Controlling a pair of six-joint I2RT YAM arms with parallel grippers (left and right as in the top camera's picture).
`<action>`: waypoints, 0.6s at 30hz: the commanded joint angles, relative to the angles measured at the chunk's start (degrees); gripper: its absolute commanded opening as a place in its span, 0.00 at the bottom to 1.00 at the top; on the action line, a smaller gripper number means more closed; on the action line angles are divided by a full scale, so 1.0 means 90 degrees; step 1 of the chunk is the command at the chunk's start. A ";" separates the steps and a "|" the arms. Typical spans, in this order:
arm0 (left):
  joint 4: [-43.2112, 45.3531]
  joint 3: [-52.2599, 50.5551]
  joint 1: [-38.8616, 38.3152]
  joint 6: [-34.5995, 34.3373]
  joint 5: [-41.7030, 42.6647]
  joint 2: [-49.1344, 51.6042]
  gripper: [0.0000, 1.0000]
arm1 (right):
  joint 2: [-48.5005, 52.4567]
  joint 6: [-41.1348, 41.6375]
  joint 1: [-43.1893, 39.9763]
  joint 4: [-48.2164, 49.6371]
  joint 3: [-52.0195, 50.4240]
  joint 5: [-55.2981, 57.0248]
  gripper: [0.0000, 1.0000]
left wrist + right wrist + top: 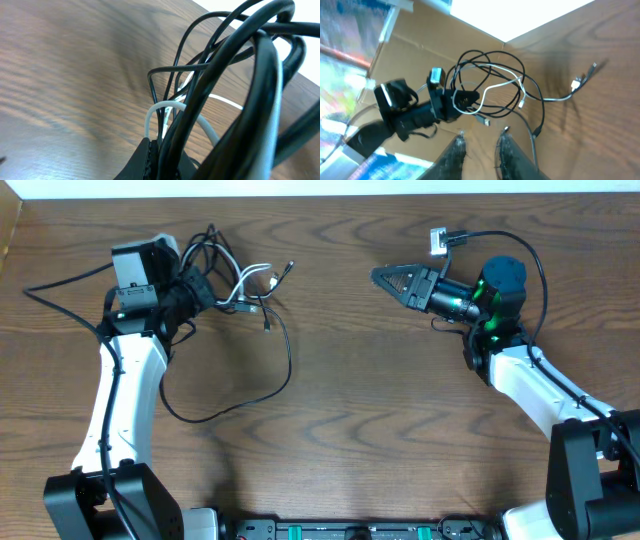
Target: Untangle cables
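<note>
The left arm (125, 400) stands at the near left edge and reaches toward the far side, its white link leaning slightly right. At the top its wrist bends to the right, so the left gripper (200, 292) points right, its jaws clamped tight on the cables (252, 95). The right arm (545, 390) runs from the near right corner up and leftward. Its wrist is turned left, and the right gripper (380, 276) points left toward the other arm, well apart from it. Its fingers (457, 150) stand slightly parted, nothing between them
</note>
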 commanded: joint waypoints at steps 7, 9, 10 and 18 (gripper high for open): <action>0.0056 0.0066 -0.0410 0.1472 0.2353 -0.0129 0.08 | -0.0058 -0.3422 0.0238 0.0019 0.0036 -0.0597 0.84; 0.0032 0.0066 -0.0549 0.1756 0.2773 -0.0129 0.08 | -0.0058 -0.3932 0.0328 0.0007 0.0036 -0.0699 0.86; 0.0032 0.0066 -0.0617 0.1824 0.2912 -0.0129 0.07 | -0.0058 -0.4177 0.0386 -0.0041 0.0036 -0.0704 0.86; 0.0034 0.0066 -0.0787 0.1763 0.3667 -0.0129 0.07 | -0.0058 -0.6528 0.0646 -0.1246 0.0036 -0.0695 0.87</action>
